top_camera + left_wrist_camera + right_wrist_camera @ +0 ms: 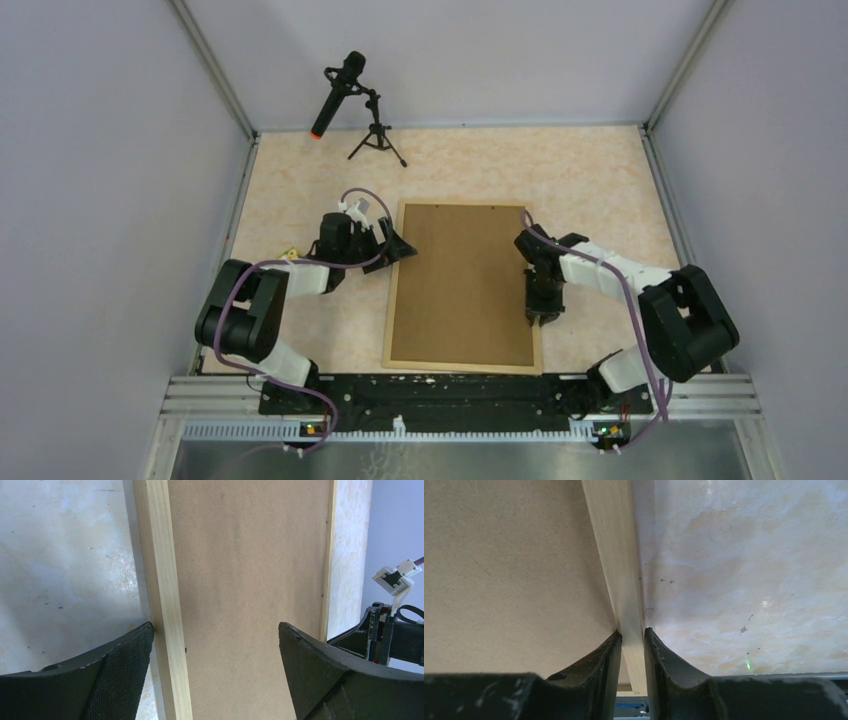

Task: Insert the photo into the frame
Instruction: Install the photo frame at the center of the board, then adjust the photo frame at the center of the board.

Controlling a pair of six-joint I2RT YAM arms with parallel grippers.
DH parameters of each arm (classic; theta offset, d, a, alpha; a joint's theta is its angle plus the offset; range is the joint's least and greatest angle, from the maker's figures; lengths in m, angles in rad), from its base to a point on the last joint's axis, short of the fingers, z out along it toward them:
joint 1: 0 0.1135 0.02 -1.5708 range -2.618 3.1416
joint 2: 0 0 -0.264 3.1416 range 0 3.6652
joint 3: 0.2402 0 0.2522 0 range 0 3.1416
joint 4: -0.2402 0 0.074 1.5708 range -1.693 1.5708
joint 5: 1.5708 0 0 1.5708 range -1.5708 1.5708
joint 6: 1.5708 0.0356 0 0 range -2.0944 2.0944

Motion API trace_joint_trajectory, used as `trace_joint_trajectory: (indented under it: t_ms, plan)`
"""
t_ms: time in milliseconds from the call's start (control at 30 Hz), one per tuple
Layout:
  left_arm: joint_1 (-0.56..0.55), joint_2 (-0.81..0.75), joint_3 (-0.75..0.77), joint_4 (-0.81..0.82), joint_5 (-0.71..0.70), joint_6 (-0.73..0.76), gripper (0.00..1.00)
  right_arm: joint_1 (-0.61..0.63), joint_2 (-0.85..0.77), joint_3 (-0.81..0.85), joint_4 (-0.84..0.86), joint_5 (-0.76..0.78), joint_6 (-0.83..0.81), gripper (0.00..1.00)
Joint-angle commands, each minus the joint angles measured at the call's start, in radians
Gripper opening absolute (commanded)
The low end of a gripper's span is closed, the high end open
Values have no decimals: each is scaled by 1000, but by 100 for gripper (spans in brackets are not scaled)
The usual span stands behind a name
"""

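The frame (392,300) lies flat on the table, back side up, its light wood rails around a brown backing board (465,285). The photo is hidden. My left gripper (393,243) is open at the upper part of the frame's left rail (162,580). One of its fingertips (145,632) is just outside the rail and the other is over the board (250,580). My right gripper (541,318) is shut on the frame's right rail (616,555), a finger (609,652) on each side of the rail.
A black microphone (340,90) on a small tripod stands at the back left. A small yellowish bit (290,254) peeks out beside the left arm; I cannot tell what it is. Grey walls close in three sides. The arm bases sit on the black rail (440,392) at the near edge.
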Motion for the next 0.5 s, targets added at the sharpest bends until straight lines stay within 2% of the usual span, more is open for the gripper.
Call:
trace_joint_trajectory:
  t_ms: [0, 67, 233, 333, 467]
  plan:
    - [-13, 2, -35, -92, 28, -8, 98, 80, 170, 7, 142, 113, 81, 28]
    - [-13, 1, -36, -90, 29, -8, 98, 109, 224, 45, 132, 133, 97, 28]
    - [-13, 2, -36, -90, 29, -9, 98, 149, 299, 66, 199, 66, 106, 29]
    - [-13, 1, -37, -89, 27, -8, 98, 146, 249, 90, 196, 57, 69, 31]
    - [-13, -8, -42, -90, 12, -10, 98, 110, 129, 120, 189, 21, -12, 40]
